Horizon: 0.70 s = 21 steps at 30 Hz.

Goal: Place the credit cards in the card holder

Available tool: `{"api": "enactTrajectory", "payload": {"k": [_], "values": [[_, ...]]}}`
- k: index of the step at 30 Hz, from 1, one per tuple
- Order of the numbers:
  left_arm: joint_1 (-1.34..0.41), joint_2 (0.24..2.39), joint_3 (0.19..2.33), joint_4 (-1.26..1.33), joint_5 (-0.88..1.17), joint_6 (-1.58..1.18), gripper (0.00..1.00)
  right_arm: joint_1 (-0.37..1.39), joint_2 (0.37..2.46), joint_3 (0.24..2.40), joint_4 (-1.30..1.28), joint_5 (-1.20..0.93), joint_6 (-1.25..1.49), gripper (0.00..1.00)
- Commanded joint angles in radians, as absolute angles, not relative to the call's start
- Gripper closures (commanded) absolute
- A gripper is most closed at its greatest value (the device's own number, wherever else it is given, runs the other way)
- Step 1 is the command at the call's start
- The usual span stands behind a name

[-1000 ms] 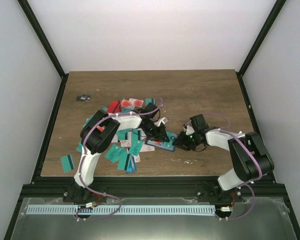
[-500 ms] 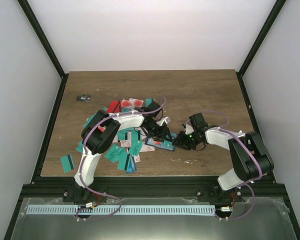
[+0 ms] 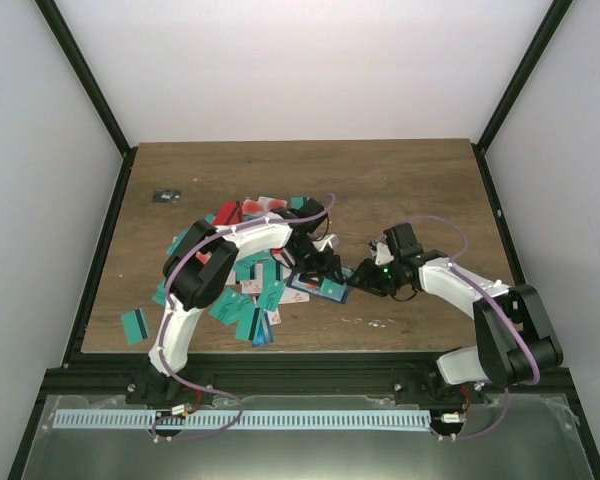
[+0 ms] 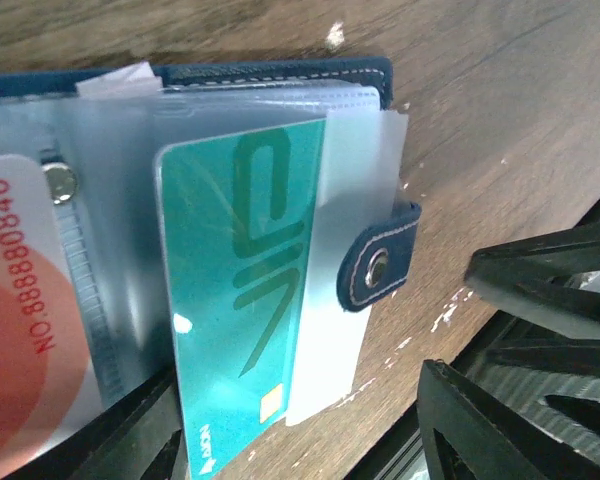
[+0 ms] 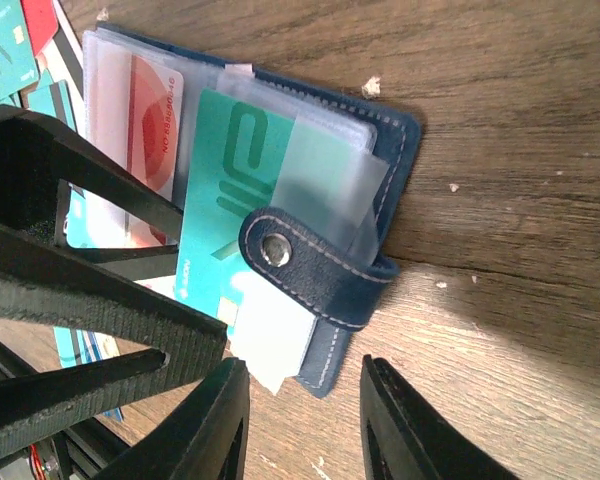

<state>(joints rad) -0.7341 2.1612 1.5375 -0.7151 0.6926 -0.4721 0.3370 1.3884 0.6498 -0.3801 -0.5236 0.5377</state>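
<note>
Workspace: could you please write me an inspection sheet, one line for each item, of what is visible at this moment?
Surface: wooden table, with a few pale specks near the front.
Job's things: card holder lies open; a teal card sits partly in a clear sleeve, a red-white card in another; loose cards are heaped to its left.
Clutter: small dark object near the far left corner.
Grippers: left gripper and right gripper both have fingers apart, holding nothing.
Cables: purple cables along both arms, none seen snagged.
Surroundings: white walls, black frame.
</note>
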Motion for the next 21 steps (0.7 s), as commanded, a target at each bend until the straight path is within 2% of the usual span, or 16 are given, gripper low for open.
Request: {"api": "enactTrajectory", "payload": {"k": [1,5,11,21], "values": [[-0.737,2.123,1.567,-0.828,0.633,-0.456,0.34,0.338,1.347,0.697,-0.419,-0.488,0.517,0.66],[-0.731,2.09,1.569,-0.842,0.632,-0.455,0.29,0.345,1.346,0.725,-0.463,-0.439,0.485,0.6],[-0.71,2.054,1.588,-0.859,0.644,-0.456,0.22,0.393,1.384,0.832,-0.554,-0.32,0.479,0.45],[-0.552,1.938,1.499,-0.887,0.541,-0.379,0.21,0.541,1.539,1.021,-0.692,-0.155,0.552,0.35]]}}
